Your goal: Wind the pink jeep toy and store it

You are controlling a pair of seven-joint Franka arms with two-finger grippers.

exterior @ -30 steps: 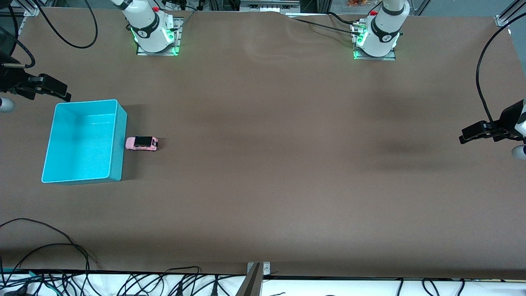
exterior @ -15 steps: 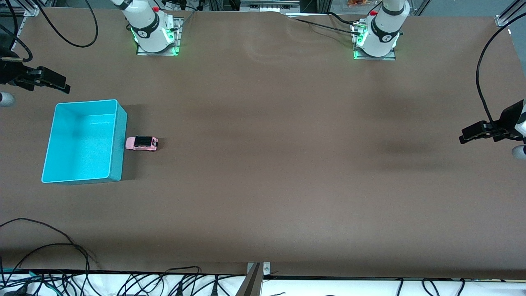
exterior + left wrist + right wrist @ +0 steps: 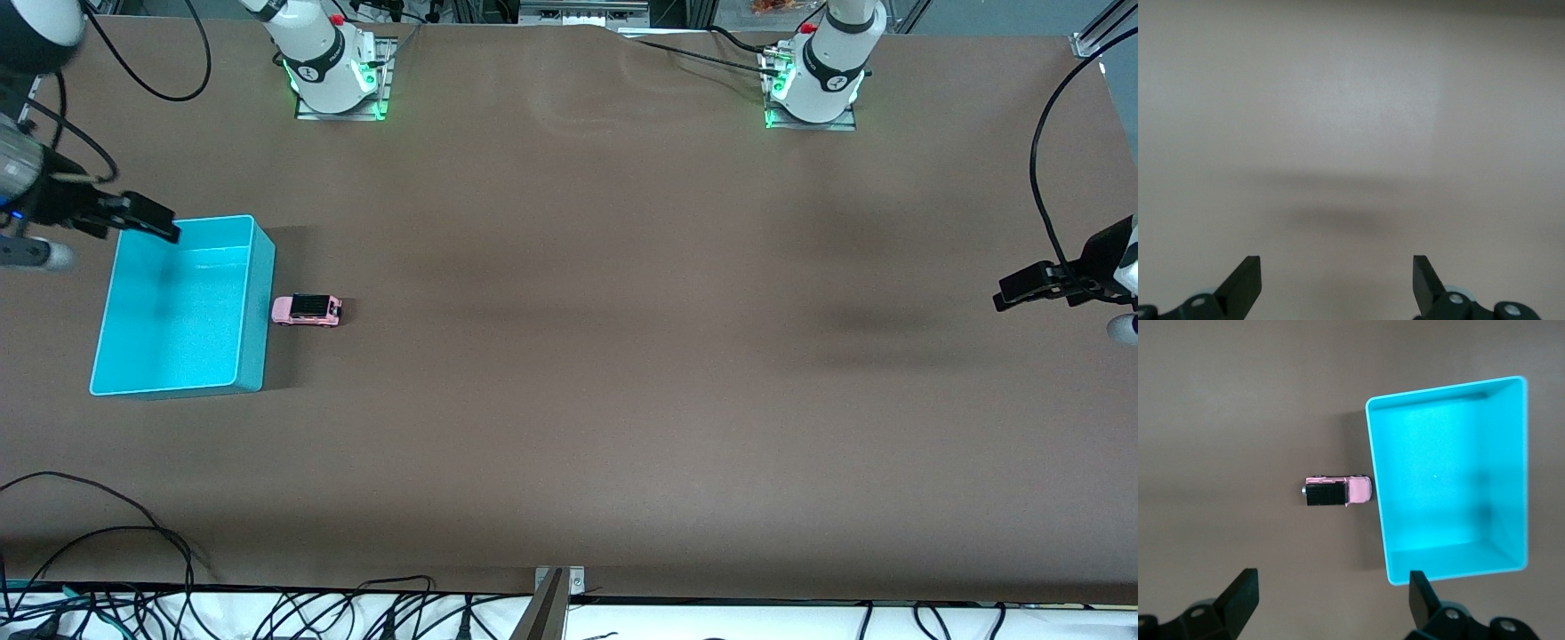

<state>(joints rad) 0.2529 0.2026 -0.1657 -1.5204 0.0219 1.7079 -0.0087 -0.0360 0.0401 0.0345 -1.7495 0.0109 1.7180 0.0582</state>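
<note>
On the brown table (image 3: 569, 400), toward the right arm's end, stands one open-topped turquoise plastic bin (image 3: 252, 293); it holds nothing. Just beside the bin's wall, toward the left arm's end, one small light-pink jeep toy (image 3: 307, 309) with a black roof rests on its wheels, its nose toward the bin. Above the bin's corner farthest from the front camera hangs the right gripper (image 3: 147, 220), jaws spread wide and gripping nothing. Well apart from the bin, the left gripper (image 3: 1022, 286) waits over bare table, jaws likewise spread wide.
</note>
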